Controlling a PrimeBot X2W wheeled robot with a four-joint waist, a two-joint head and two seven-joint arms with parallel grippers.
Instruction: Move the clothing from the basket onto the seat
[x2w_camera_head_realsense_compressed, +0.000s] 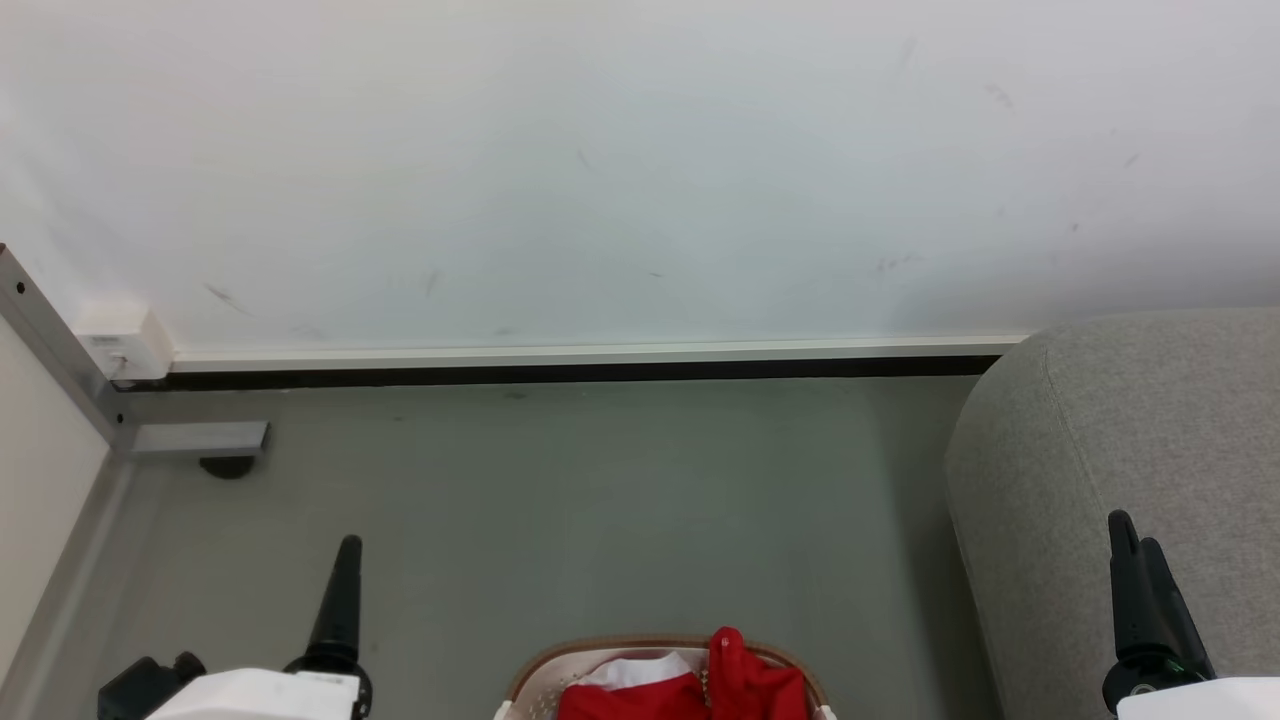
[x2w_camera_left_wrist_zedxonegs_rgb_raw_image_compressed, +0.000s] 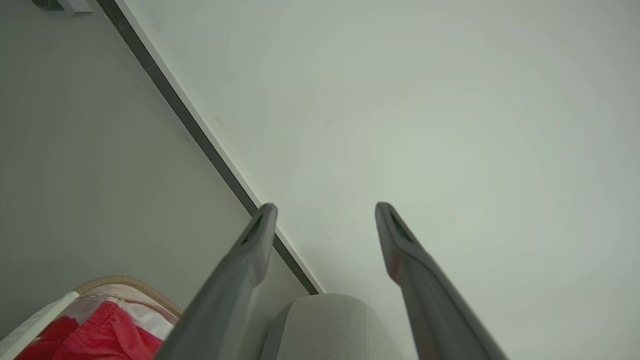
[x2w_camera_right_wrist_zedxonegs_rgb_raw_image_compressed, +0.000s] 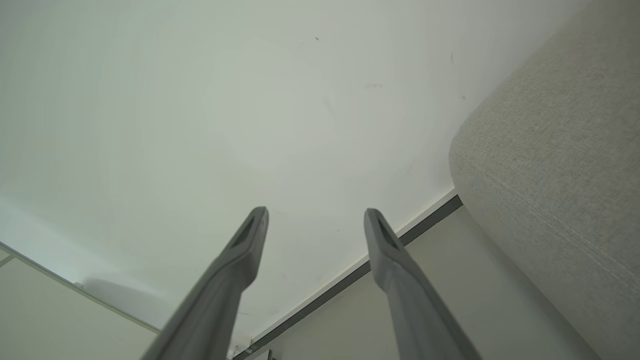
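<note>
Clothes (x2w_camera_head_realsense_compressed: 680, 697) lie in the basket (x2w_camera_head_realsense_compressed: 560, 655), near and in the middle. Left claw (x2w_camera_left_wrist_zedxonegs_rgb_raw_image_compressed: 325, 215) and right claw (x2w_camera_right_wrist_zedxonegs_rgb_raw_image_compressed: 315, 217) are wide apart and hold nothing. Best to reach down, pinch a thick fold, then lift it right onto the seat (x2w_camera_head_realsense_compressed: 1150, 430).

Clothing (x2w_camera_head_realsense_compressed: 680, 697): bright red with a white patch, bottom centre of my head view.
Basket (x2w_camera_head_realsense_compressed: 600, 645): cream-white wall dotted with small holes, and I see a brown rim.
Seat (x2w_camera_head_realsense_compressed: 1150, 430): light grey fabric with a fine weave, right side of frame.
Wall (x2w_camera_head_realsense_compressed: 640, 170): plain white, and I can pick out a few faint grey scuffs.
Skirting (x2w_camera_head_realsense_compressed: 580, 372): black band under a white strip, across mid-frame.
Floor (x2w_camera_head_realsense_compressed: 600, 500): flat grey-green, unpatterned.
Left gripper (x2w_camera_left_wrist_zedxonegs_rgb_raw_image_compressed: 325, 207): black in my head view, mid grey up close.
Right gripper (x2w_camera_right_wrist_zedxonegs_rgb_raw_image_compressed: 315, 212): the same black and grey.
Rail (x2w_camera_head_realsense_compressed: 55, 335): silver-grey with dark dots, left edge.
</note>
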